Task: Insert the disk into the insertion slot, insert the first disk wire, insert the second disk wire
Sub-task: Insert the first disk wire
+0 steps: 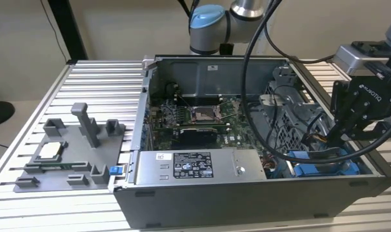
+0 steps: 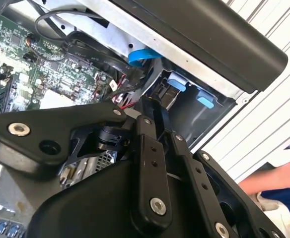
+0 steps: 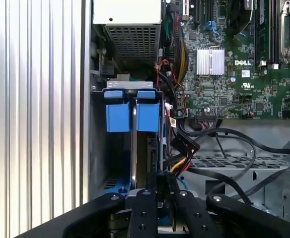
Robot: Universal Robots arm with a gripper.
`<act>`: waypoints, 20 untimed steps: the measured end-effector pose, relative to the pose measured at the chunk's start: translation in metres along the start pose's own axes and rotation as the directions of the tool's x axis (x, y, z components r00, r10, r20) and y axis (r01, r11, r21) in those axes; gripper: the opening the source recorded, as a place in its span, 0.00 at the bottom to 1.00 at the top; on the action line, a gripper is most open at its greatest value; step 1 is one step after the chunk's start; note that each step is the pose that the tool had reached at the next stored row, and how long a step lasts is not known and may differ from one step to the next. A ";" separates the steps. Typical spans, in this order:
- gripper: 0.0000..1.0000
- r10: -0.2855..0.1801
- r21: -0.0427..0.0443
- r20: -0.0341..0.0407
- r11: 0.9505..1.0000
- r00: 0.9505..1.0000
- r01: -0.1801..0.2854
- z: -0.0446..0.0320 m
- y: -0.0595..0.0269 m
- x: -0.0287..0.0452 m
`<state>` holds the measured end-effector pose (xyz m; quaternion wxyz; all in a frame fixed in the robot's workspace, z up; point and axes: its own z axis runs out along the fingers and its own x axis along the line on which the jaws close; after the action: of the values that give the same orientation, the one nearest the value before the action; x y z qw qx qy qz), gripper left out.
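Closest to lens: black metal linked-arm pincer [image 3: 163,181], poised low over the drive corner of the open grey metal computer case [image 1: 247,203]. Pincer closed, tip among cable and bay metal in both wrist views.

Noted in the first wrist view:
- Rectangular grey metal insertion slot [image 3: 98,148] just beyond the pincer tip, against the case's outer wall.
- Flat disk in bright blue plastic carrier frame [image 3: 147,116] seated on edge inside that slot, two blue tabs side by side at the slot mouth; label face not visible.
- Bundle of yellow, orange and black wires with black plug [image 3: 182,148] just beside the slot, near the pincer tip. Plugged into the disk or loose: cannot tell.
- Further black cables looped across the perforated grey metal cage [image 3: 224,162].
- Green motherboard with silver finned heatsink [image 3: 210,62] past the slot.

Noted in the exterior view:
- Case lying on its side on the ribbed aluminium desk [image 1: 98,82], pincer over the corner at the exterior view's right.
- Grey power-supply box with white sticker [image 1: 195,166] along the near case wall, beside the slot corner.
- Grey plastic fixture with upright posts [image 1: 73,150] on the desk at the exterior view's left, well apart from the case.

Noted in the second wrist view: part of a person's arm [image 2: 269,181] beyond the desk edge.
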<state>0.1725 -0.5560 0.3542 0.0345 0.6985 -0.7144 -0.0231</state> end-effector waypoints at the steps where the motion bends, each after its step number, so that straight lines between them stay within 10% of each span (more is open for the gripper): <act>1: 0.00 -0.001 0.000 0.000 1.000 1.000 0.001 0.0006 -0.0001 0.0004; 20: 0.00 -0.003 0.000 -0.002 1.000 1.000 0.003 0.0123 -0.0009 0.0043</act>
<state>0.1723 -0.5605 0.3420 0.0353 0.6997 -0.7132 -0.0223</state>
